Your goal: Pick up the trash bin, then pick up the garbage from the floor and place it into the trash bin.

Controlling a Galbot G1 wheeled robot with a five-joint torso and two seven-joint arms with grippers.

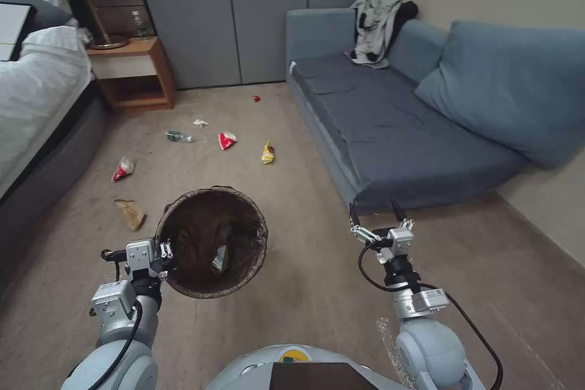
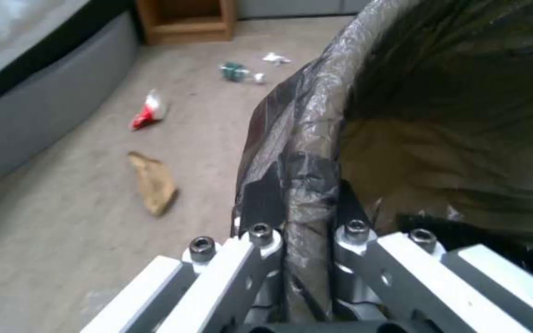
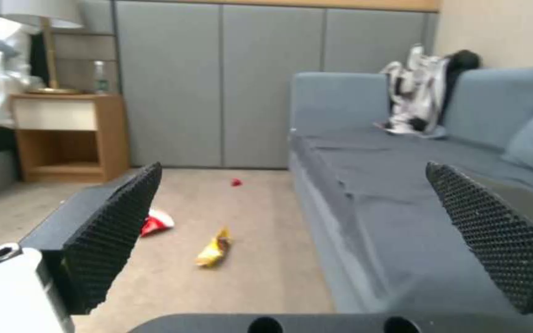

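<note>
My left gripper (image 1: 166, 254) is shut on the left rim of the trash bin (image 1: 198, 225), holding it above the carpet; the dark bag over the rim (image 2: 316, 115) is pinched between its fingers (image 2: 260, 203). One wrapper piece (image 1: 220, 259) lies inside. Garbage is spread on the floor beyond: a brown paper bag (image 1: 130, 213), red-and-white wrappers (image 1: 124, 169) (image 1: 226, 140), a yellow wrapper (image 1: 268, 152), a bottle (image 1: 177, 135), a tissue (image 1: 200, 123) and a red scrap (image 1: 256, 98). My right gripper (image 1: 375, 213) hangs open and empty by the sofa's corner.
A blue sofa (image 1: 396, 134) with clothes on it fills the right side. A bed (image 1: 36, 91) runs along the left, with a wooden nightstand (image 1: 137, 73) beyond it. Grey wardrobe doors (image 1: 244, 12) close the far end. Open carpet lies between bed and sofa.
</note>
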